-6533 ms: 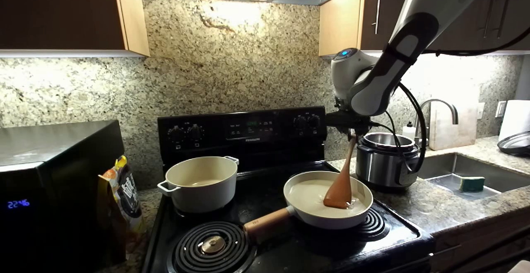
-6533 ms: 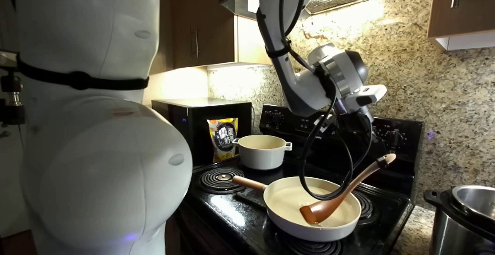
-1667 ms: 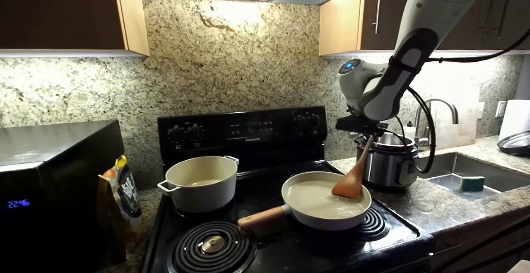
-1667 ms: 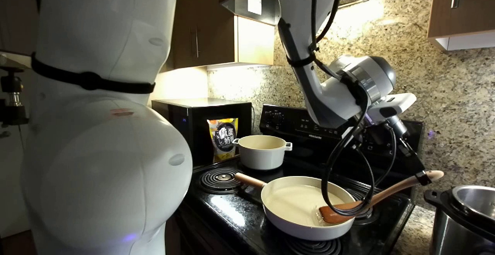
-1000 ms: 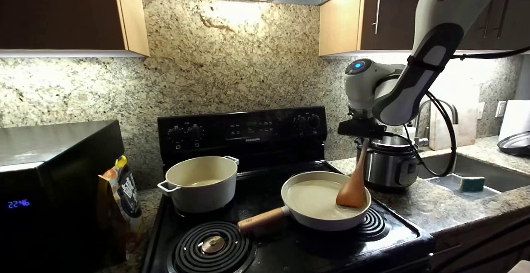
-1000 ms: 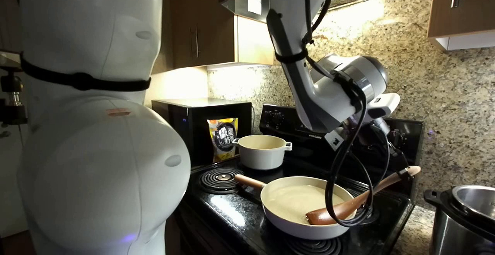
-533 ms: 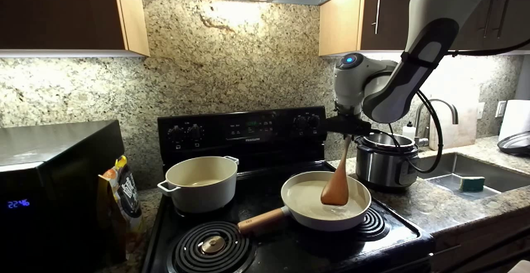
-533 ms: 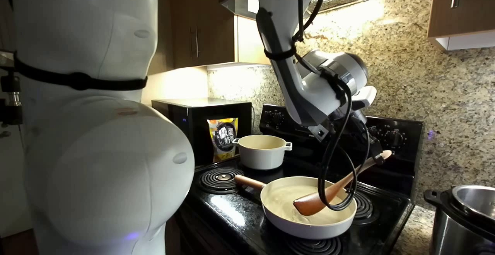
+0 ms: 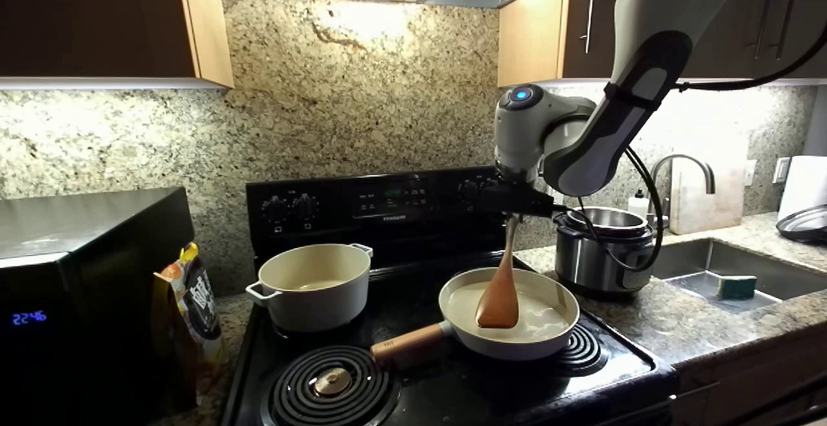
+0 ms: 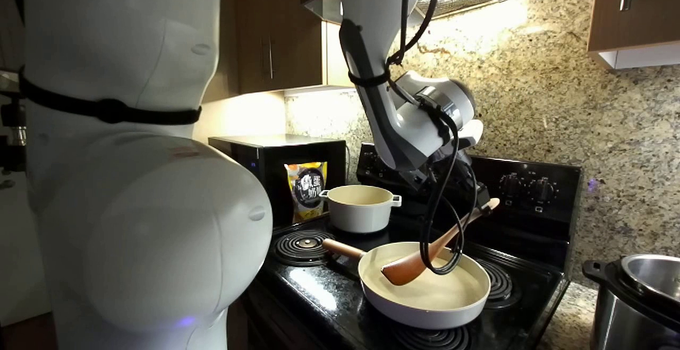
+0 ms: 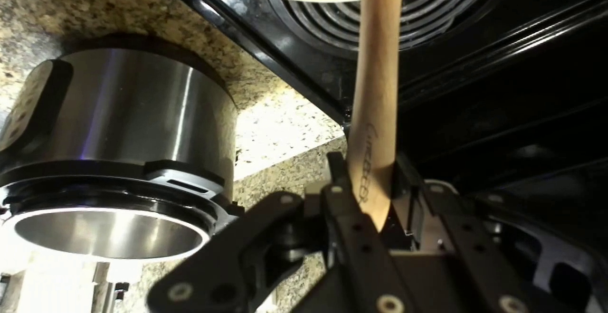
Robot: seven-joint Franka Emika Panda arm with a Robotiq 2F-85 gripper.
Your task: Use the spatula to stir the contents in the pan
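- In an exterior view I see the spatula (image 9: 499,300) inside the pan (image 9: 510,350) on the stove (image 9: 452,387), wide end down, just towards nine o'clock from the middle; whether it touches the pale contents (image 9: 539,326) I can't tell.
- In an exterior view the spatula leans up towards two o'clock; from the pan, the cream pot (image 10: 361,218) stands at eleven.
- In the wrist view my jaws, at six o'clock, are clamped on the spatula, which runs up to twelve; the steel pot (image 11: 137,109) sits on the worktop (image 11: 280,118) at nine.
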